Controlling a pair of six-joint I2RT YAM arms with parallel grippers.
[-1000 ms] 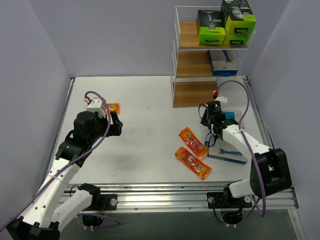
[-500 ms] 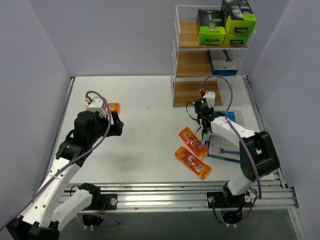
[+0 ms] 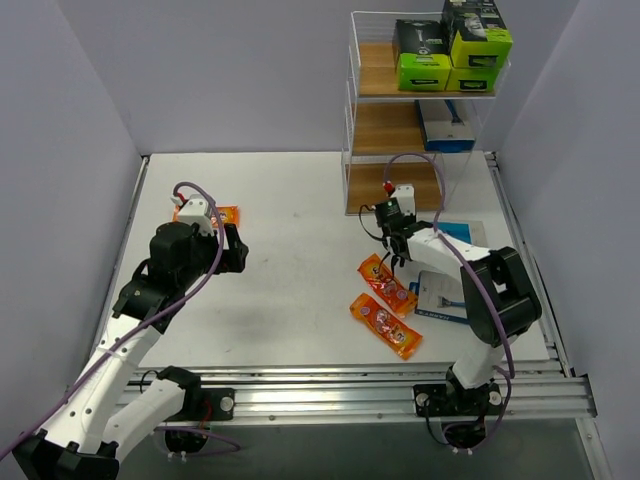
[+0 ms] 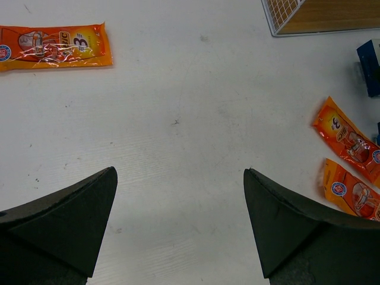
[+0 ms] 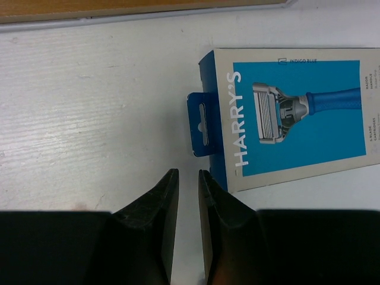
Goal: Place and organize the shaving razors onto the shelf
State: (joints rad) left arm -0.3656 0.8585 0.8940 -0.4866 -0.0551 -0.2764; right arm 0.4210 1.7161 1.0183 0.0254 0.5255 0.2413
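The shelf (image 3: 400,128) stands at the back right. Black-and-lime boxes (image 3: 424,56) sit on its top board and a blue card (image 3: 446,125) on the middle board. Two orange packets (image 3: 388,284) lie near the table's middle and a third (image 3: 224,214) at the left. Two blue razor cards (image 3: 456,232) lie right of the packets. My right gripper (image 3: 393,232) sits low in front of the shelf, jaws nearly together and empty (image 5: 187,173), just left of a blue card (image 5: 297,113). My left gripper (image 3: 228,250) is open and empty (image 4: 180,172) above bare table.
The shelf's bottom board (image 5: 148,8) lies just ahead of my right fingers. In the left wrist view an orange packet (image 4: 53,46) is far left, two more (image 4: 347,139) at the right edge, and the shelf corner (image 4: 320,15) at top right. Grey walls enclose the table.
My right gripper has shifted slightly and come down a little in front of the shelf. The left arm has barely moved.
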